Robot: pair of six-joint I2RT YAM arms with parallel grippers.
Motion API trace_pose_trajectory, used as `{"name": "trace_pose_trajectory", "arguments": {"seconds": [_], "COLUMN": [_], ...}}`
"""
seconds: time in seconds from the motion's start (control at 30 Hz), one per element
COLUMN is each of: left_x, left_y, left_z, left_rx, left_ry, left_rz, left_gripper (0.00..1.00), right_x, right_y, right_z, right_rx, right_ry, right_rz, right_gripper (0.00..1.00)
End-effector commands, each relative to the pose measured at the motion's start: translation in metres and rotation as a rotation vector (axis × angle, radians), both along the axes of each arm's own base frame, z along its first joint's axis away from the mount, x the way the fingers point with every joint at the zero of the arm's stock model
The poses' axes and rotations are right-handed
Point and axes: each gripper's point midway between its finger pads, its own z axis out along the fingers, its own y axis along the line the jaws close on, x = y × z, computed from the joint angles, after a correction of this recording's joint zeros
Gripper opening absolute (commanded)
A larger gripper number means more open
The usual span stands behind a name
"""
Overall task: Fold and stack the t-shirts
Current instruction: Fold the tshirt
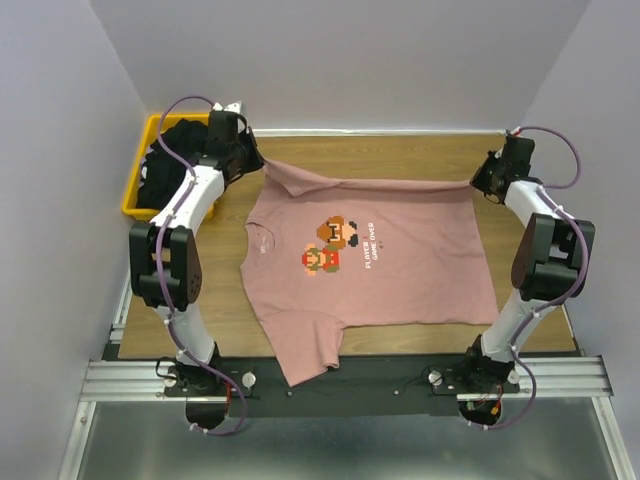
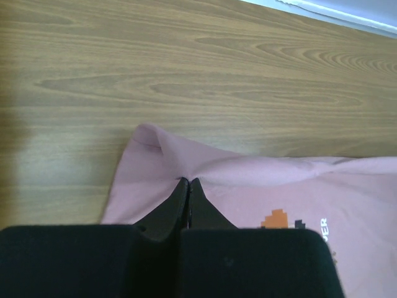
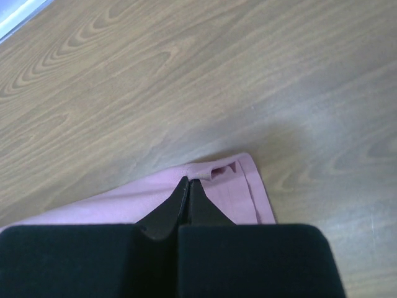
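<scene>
Pale lilac walls (image 1: 60, 150) closing in on three sides; wood-grain tabletop (image 1: 400, 155) evenly lit; yellow bin (image 1: 135, 208) in the far-left corner; aluminium rail (image 1: 110, 378) along the near edge; below it, perhaps a grey metal sheet (image 1: 330, 450).

- The spread t-shirt (image 1: 400, 270) is lying across the middle of the tabletop (image 1: 400, 155).
- The left jaws and right jaws are gripping its far corners.
- The bin (image 1: 135, 205) is sitting far left, holding heaped t-shirts (image 1: 170, 150).
</scene>
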Motion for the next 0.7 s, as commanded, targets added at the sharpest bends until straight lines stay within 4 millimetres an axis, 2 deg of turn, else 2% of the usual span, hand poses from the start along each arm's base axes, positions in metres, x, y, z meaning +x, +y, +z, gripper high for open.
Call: {"name": "trace_pose_trajectory", "arguments": {"seconds": [0.0, 0.03, 0.13, 0.17, 0.2, 0.23, 0.4, 0.57, 0.6, 0.67], "left_x": [-0.030, -0.038, -0.058, -0.063, -0.070, -0.080, -0.116, -0.137, -0.145, -0.149], "left_y": [-0.001, 0.001, 0.001, 0.000, -0.001, -0.004, -0.002, -0.004, -0.006, -0.008], "left_z": [0.010, 0.002, 0.000, -0.001, 0.008, -0.002, -0.017, -0.042, -0.054, -0.061], "left_rx": [-0.050, -0.047, -0.057, -0.065, -0.079, -0.099, -0.107, -0.131, -0.144, -0.157], "left_ry": [0.032, 0.053, 0.070, 0.076, 0.056, 0.083, 0.120, 0.169, 0.197, 0.207], "left_rz": [-0.011, -0.007, -0.010, -0.011, -0.019, -0.028, -0.031, -0.033, -0.042, -0.048], "left_gripper": [0.00, 0.00, 0.00, 0.00, 0.00, 0.00, 0.00, 0.00, 0.00, 0.00], "right_x": [-0.025, -0.030, -0.044, -0.048, -0.052, -0.058, -0.085, -0.103, -0.105, -0.108], "right_y": [-0.007, -0.007, -0.008, -0.014, -0.015, -0.013, -0.007, -0.014, -0.015, -0.015], "right_z": [-0.002, -0.001, -0.004, -0.004, -0.005, -0.003, -0.016, -0.035, -0.042, -0.052], "right_rx": [0.000, -0.003, -0.011, -0.033, -0.028, -0.025, 0.013, -0.009, -0.012, -0.009], "right_ry": [0.056, 0.064, 0.105, 0.118, 0.126, 0.137, 0.186, 0.244, 0.264, 0.290], "right_rz": [-0.071, -0.076, -0.092, -0.124, -0.133, -0.139, -0.175, -0.234, -0.245, -0.246], "right_gripper": [0.01, 0.01, 0.01, 0.01, 0.01, 0.01, 0.01, 0.01, 0.01, 0.01]}}
